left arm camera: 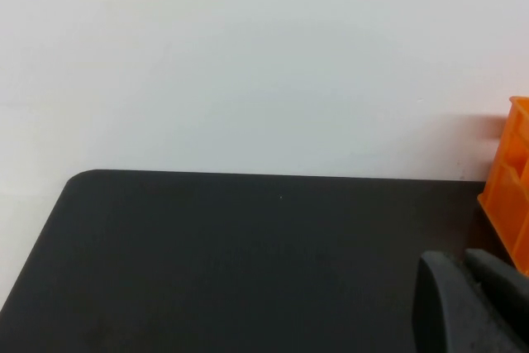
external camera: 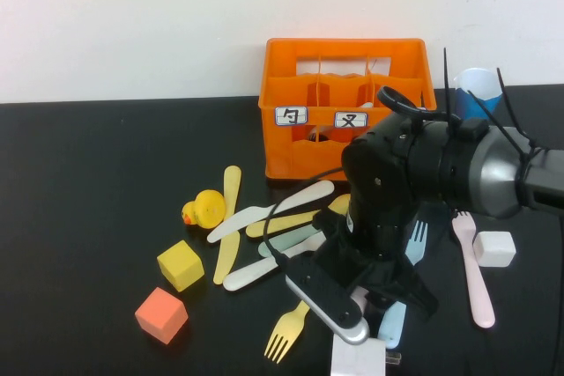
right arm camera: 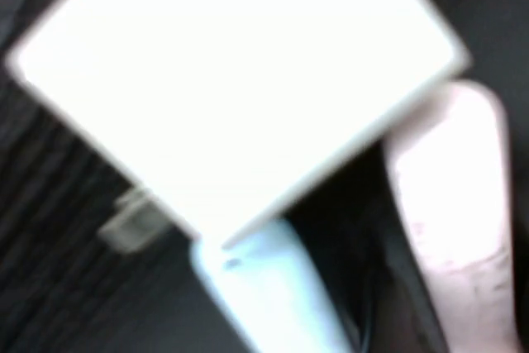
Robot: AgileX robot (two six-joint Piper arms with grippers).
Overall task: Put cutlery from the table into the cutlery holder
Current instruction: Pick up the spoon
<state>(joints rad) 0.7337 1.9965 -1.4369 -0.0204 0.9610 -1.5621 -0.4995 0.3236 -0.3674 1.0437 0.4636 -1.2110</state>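
Note:
The orange cutlery holder (external camera: 348,103) stands at the back of the black table (external camera: 106,217); its corner also shows in the left wrist view (left arm camera: 512,188). Pastel cutlery lies in front of it: a white knife (external camera: 273,209), a yellow piece (external camera: 227,226), a white spoon (external camera: 256,272), a yellow fork (external camera: 286,332), a pale blue fork (external camera: 414,244) and a pink fork (external camera: 471,270). My right gripper (external camera: 384,348) is low over the blue fork's handle (right arm camera: 264,287), mostly hidden under the arm. My left gripper (left arm camera: 467,303) is shut and empty over bare table, left of the holder.
A white cube (external camera: 357,360) sits at the front edge beside the blue handle and fills the right wrist view (right arm camera: 231,80). Another white cube (external camera: 493,248), a yellow cube (external camera: 181,264), an orange cube (external camera: 161,314), a rubber duck (external camera: 204,209) and a blue cup (external camera: 471,90) are around.

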